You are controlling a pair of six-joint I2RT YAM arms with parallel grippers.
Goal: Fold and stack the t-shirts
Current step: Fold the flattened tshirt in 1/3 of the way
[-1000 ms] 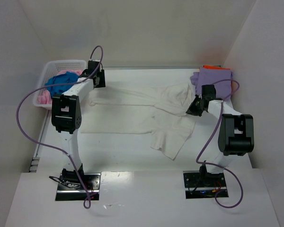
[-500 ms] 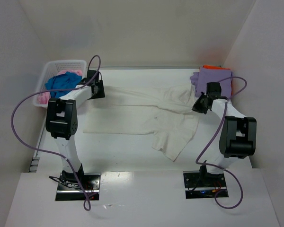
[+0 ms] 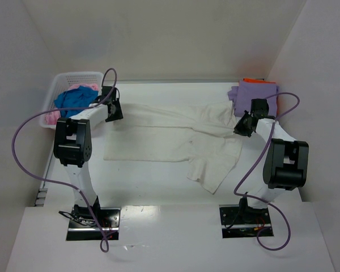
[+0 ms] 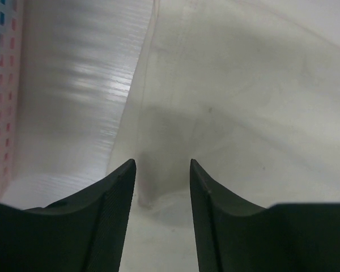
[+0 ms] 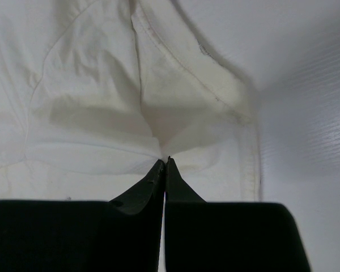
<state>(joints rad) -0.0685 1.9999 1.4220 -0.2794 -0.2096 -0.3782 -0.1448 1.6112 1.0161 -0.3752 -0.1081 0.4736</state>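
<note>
A large cream-white t-shirt (image 3: 170, 133) lies spread across the middle of the table. My right gripper (image 3: 241, 127) is shut on a pinch of its right side, and in the right wrist view the cloth (image 5: 90, 85) bunches into the tips of the right gripper (image 5: 166, 160). At the shirt's far left end my left gripper (image 3: 114, 113) is open. In the left wrist view the left gripper (image 4: 161, 164) straddles the shirt's edge (image 4: 153, 187). Folded lavender (image 3: 255, 90) and orange (image 3: 253, 80) t-shirts are stacked at the far right. Blue (image 3: 73, 100) and pink (image 3: 86, 86) t-shirts lie in the basket.
A white lattice basket (image 3: 73, 75) stands at the far left corner, close to the left gripper; its wall (image 4: 0, 85) shows in the left wrist view. White walls close in the table on three sides. Purple cables loop off both arms.
The right gripper has drawn the cream-white shirt to the right. The left gripper has come down to the shirt's left end and its jaws have narrowed.
</note>
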